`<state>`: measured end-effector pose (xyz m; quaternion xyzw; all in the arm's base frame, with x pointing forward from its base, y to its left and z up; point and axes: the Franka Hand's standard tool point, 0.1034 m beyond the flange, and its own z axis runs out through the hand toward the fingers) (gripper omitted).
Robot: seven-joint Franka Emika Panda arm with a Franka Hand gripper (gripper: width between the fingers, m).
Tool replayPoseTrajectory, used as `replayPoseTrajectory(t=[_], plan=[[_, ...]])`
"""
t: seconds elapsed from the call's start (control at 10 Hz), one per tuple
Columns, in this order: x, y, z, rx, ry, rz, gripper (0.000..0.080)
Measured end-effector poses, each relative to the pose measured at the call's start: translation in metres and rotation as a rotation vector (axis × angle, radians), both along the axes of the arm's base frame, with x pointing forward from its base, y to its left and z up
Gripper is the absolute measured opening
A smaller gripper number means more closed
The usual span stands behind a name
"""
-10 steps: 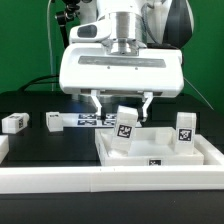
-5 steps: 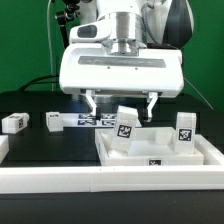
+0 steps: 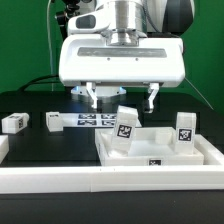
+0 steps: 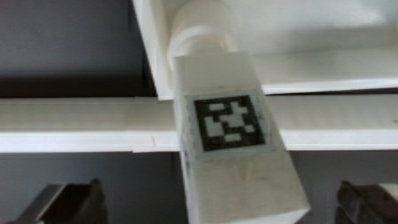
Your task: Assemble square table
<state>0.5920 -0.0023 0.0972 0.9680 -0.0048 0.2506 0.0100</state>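
square table slab (image 3: 188,158) sits low at the exterior view's right, raised rim up, one tag on its front wall. just in front of it, the long white border rail (image 3: 60,182) runs across the bottom of the frame. both rest on the black table (image 3: 40,146).

on the slab, left of centre, the leaning leg (image 3: 126,126) stands with its tag facing the camera and tips slightly. the corner leg (image 3: 186,128) stands upright at the slab's near right corner, tag also facing out, well apart from the first.

gripper (image 3: 122,100) hangs straight above the leaning leg with its jaws spread wide and nothing held. its fingers (image 3: 94,98) sit either side of the leg's top, clear of it. the wrist view looks down the same leg: long white face, tag mid-length, dark fingertips flanking it with gaps on both sides. whether that leg is seated in a hole or only resting on the slab is hard to tell.

further back at the exterior view's left, the outer loose leg (image 3: 13,122) and the inner loose leg (image 3: 52,121) lie on the black table, near each other but not touching. the marker board (image 3: 90,120) lies flat just right of them, behind the slab's left corner.
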Motion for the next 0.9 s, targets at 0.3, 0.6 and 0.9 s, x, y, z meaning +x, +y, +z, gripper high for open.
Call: replayPoseTrajectory(t=[0.3,0.6,0.9], plan=[[-0.005,0.009,-0.011,0.067,0.186,0.016,0.0648],[-0.007,0.011,-0.016,0.126,0.391,0.041,0.0648],[-0.004,0.009,-0.018,0.135,0.419,0.043,0.0648]])
